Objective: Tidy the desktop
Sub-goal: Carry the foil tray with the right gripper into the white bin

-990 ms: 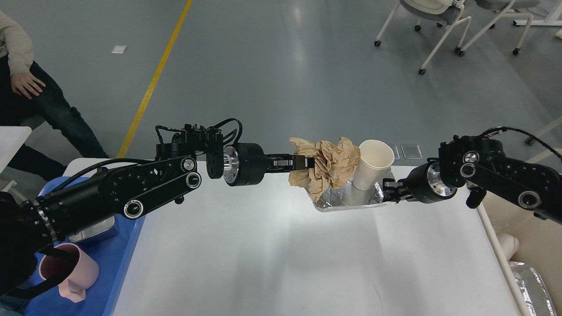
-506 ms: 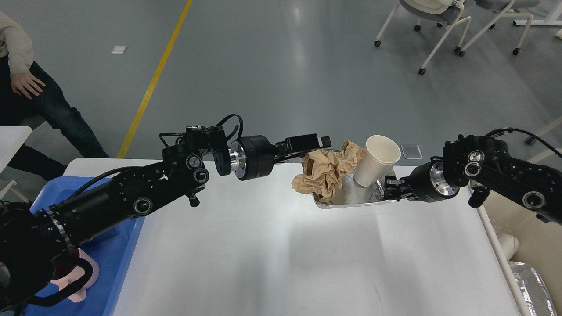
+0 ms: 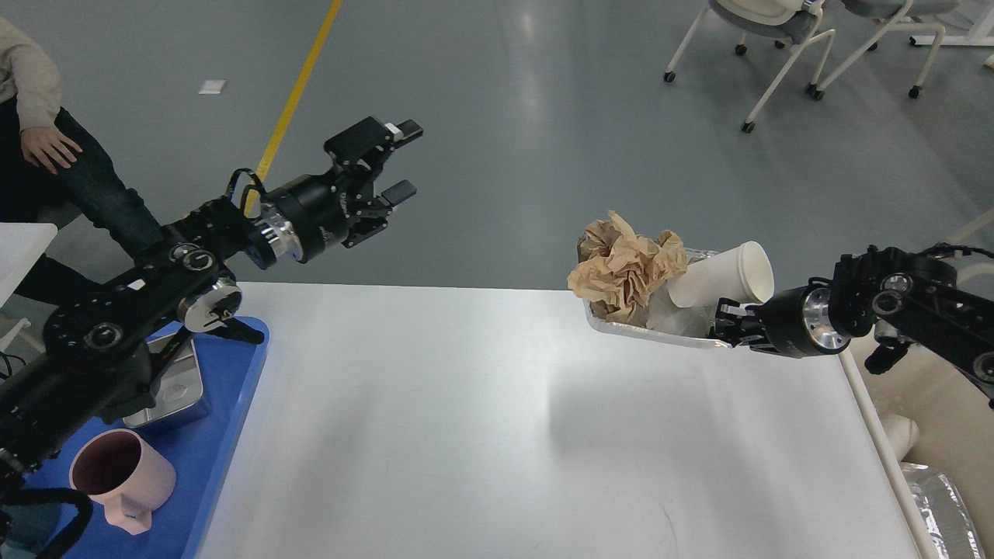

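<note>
The right gripper [image 3: 724, 324] pinches the right rim of a foil tray [image 3: 660, 330], lifted above the far right part of the desktop [image 3: 497, 419]. Beyond its fingers, the tray holds crumpled brown paper [image 3: 625, 264] and 1 tipped paper cup [image 3: 722, 276]. The left gripper [image 3: 400, 159] hangs empty, fingers spread. The thin rim could bend, spilling the load; the cup looks likeliest to roll out.

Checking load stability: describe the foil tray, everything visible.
The foil tray is a shallow, shiny, crinkled aluminium container, held off the desktop near its far right corner by the right claw pinching its right rim. It carries crumpled brown paper and a white paper cup lying tipped, mouth toward the right.
</note>
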`<state>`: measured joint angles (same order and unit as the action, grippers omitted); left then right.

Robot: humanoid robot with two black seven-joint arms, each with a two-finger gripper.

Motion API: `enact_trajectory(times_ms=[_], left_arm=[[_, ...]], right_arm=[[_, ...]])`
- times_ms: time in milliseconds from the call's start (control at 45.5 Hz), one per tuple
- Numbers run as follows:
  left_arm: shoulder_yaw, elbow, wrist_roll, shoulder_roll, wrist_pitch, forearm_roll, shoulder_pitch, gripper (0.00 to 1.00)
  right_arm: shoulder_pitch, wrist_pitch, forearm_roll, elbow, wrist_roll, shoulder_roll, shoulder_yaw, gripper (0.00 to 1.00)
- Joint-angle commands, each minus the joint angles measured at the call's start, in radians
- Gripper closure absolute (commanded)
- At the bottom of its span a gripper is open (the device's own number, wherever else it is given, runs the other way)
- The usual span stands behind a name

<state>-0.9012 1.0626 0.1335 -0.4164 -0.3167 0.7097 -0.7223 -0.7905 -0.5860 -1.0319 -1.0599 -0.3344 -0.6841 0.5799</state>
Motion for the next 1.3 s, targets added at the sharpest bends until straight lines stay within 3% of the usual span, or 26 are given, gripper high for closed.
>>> enact_trajectory(times_ms=[0,220,440,748,770,792,858,902,1276], left_arm=[[-0.163,0.004,0.0,-0.008,-0.005,-0.027,0.105,0.03],[-0.34,0.004,0.005,-0.001,-0.021,-0.075,0.271,0.03],[-0.406,0.002,0.003,-0.004,-0.021,-0.202,0.4,0.03],[-0.406,0.002,0.005,0.001,-0.022,-0.205,0.448,0.03],[-0.406,0.002,0.005,0.001,-0.021,-0.205,0.446,0.03],[-0.406,0.002,0.005,0.001,-0.021,-0.205,0.446,0.03],[-0.406,0.002,0.005,0.001,-0.021,-0.205,0.446,0.03],[-0.406,0.002,0.005,0.001,-0.021,-0.205,0.446,0.03],[-0.409,0.002,0.005,-0.005,-0.021,-0.205,0.472,0.03]], right_arm=[[0.072,0.012,0.027,0.0,0.0,-0.055,0.086,1.0],[0.195,0.02,0.176,0.009,0.006,-0.213,0.164,1.0],[0.283,0.038,0.311,0.034,0.003,-0.362,0.166,1.0],[0.349,0.055,0.375,0.204,0.005,-0.385,0.164,1.0],[0.349,0.066,0.375,0.213,0.005,-0.384,0.164,0.92],[0.349,0.093,0.375,0.225,0.005,-0.38,0.164,0.69],[0.349,0.178,0.374,0.245,0.005,-0.368,0.164,0.21],[0.349,0.239,0.374,0.254,0.005,-0.361,0.164,0.02],[0.341,0.316,0.374,0.264,0.005,-0.331,0.163,0.0]])
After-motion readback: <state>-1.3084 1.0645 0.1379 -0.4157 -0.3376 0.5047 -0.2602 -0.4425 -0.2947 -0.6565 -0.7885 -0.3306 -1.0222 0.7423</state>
